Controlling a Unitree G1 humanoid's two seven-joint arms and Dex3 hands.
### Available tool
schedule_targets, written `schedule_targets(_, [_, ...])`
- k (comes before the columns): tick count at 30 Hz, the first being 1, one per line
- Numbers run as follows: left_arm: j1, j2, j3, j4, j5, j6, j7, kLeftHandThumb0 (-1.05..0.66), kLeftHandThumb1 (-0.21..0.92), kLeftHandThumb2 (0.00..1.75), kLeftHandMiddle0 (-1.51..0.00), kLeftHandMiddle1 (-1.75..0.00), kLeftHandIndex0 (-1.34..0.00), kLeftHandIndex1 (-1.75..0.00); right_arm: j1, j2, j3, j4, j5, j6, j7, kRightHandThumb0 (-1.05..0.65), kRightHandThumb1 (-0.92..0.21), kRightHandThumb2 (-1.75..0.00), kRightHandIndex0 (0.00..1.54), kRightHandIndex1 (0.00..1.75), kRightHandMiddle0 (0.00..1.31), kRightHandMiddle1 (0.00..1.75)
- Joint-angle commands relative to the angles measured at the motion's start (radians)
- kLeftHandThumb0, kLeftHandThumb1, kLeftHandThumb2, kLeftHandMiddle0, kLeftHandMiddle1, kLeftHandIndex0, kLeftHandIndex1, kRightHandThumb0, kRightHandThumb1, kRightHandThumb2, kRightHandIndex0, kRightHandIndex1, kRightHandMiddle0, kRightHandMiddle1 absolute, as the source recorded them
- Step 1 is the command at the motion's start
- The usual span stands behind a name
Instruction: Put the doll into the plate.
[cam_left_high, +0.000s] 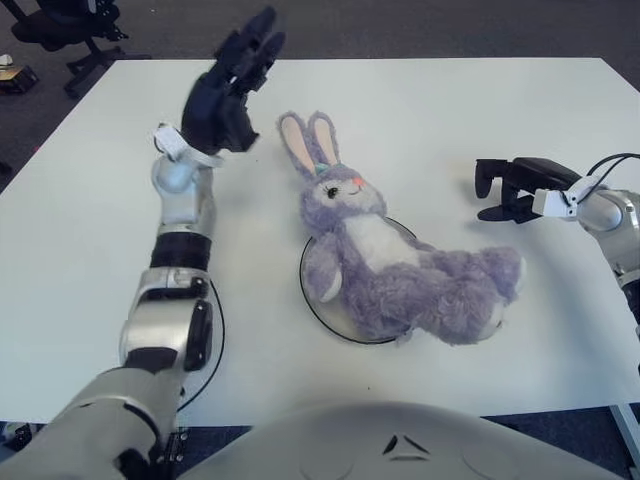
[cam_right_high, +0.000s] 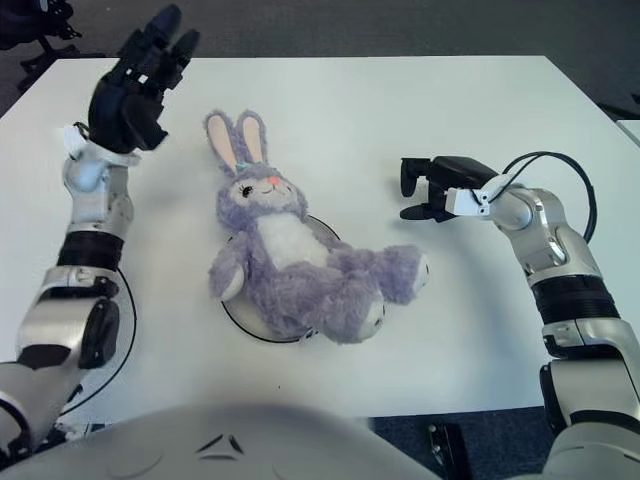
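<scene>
Left hand (cam_left_high: 228, 82) is up in the air, fingers spread and holding nothing, raised above the table (cam_left_high: 90, 220). Just to its right and nearer the robot, the doll (cam_left_high: 390, 270) lies on its back across the plate (cam_left_high: 312, 300), ears pointing toward the far edge, legs spilling off the plate's right side. Right hand (cam_left_high: 515, 187) shows well right of the doll, fingers loosely apart, nothing in them, clear of the doll's feet.
</scene>
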Motion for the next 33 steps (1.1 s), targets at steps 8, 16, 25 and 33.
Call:
schedule_targets(8, [0.074,-0.113,0.045,0.015,0.049,0.081,0.275,-0.85,0.92,0.95,-0.81,-0.07,-0.64,-0.17,0.038,0.146,-0.075,0.058,0.059,0.004,-0.225,-0.35,-0.92,-0.41,0.75,1.04,0.31,1.62])
schedule_targets(16, [0.100,-0.161,0.065,0.067,0.059,0.031,0.318,-0.64,0.92,0.86,-0.86,-0.43,-0.53,-0.85,0.019,0.311,-0.186,0.189,0.314,-0.090,-0.238,-0.35,-0.92,-0.39,0.73,0.98,0.32,1.60])
schedule_targets(25, [0.120,-0.189,0.066,0.110,0.150,-0.064,0.447,-0.52,0.92,0.76,-0.60,-1.66,-0.44,-1.68,-0.027,0.439,-0.319,0.276,0.526,-0.069,-0.252,-0.36,-0.92,-0.31,0.81,1.01,0.43,1.51])
schedule_targets(33, [0.158,-0.213,0.036,0.139,0.195,-0.063,0.471,-0.44,0.92,0.72,-0.62,-1.74,-0.43,-1.74,-0.047,0.511,-0.365,0.282,0.586,-0.054,-0.277,-0.36,-0.92,-0.30,0.83,1.04,0.43,1.50])
